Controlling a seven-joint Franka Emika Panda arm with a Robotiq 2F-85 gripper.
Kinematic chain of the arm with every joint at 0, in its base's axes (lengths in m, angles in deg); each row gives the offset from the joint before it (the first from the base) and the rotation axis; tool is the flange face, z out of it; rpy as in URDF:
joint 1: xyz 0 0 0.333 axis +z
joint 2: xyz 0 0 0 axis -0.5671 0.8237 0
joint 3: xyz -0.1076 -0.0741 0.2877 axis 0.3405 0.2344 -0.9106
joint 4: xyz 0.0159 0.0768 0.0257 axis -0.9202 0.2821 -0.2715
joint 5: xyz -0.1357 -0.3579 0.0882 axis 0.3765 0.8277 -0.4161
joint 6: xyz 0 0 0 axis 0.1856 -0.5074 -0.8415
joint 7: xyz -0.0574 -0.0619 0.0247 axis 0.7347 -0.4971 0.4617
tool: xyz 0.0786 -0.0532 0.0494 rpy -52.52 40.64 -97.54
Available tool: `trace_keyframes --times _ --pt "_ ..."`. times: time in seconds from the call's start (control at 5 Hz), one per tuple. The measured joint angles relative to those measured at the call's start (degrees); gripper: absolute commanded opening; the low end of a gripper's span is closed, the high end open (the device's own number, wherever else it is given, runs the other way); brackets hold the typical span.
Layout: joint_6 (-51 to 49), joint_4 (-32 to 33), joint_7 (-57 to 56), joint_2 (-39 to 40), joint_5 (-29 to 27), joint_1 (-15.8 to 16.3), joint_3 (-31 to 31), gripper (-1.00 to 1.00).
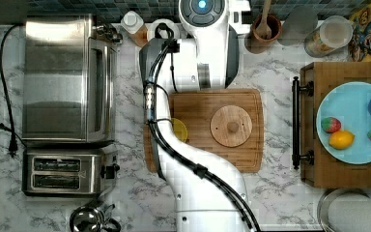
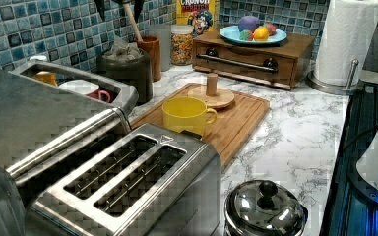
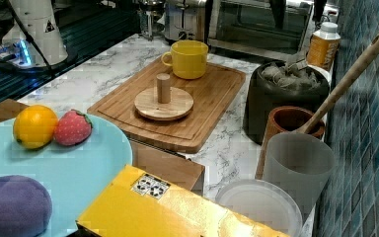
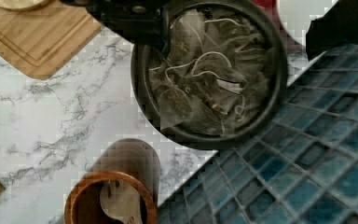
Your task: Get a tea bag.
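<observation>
The tea bags [image 4: 200, 88] lay heaped in an open dark round canister [image 4: 279, 79], a tangle of pale grey-beige paper sachets with thin white strings looping over them; in the wrist view no single one stood apart clearly from the pile. In the right view the same canister [image 3: 266, 111] stood on the marble counter [image 3: 227, 153] just beside the far corner of the wooden cutting board [image 3: 212, 98], its sachets [image 3: 288, 74] mounded up to the rim. A brown wooden holder [image 3: 288, 123] with a long wooden utensil [image 3: 348, 74] leaning in it stood near the canister by the blue tile wall. On the board sat the round wooden lid [image 3: 164, 102] with its upright knob, and a yellow mug [image 3: 188, 59] close to it. The dark gripper body [image 4: 126, 18] hung over the canister's rim in the wrist view, its jaws wide open.
</observation>
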Motion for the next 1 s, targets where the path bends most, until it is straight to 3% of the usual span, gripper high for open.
trace_keyframes --times 0.6,1.0 --pt "7.3 2.7 0.0 0.7 0.1 -0.1 0.5 1.0" --pt "1.5 2.4 0.0 1.2 1.6 0.0 0.7 1.0"
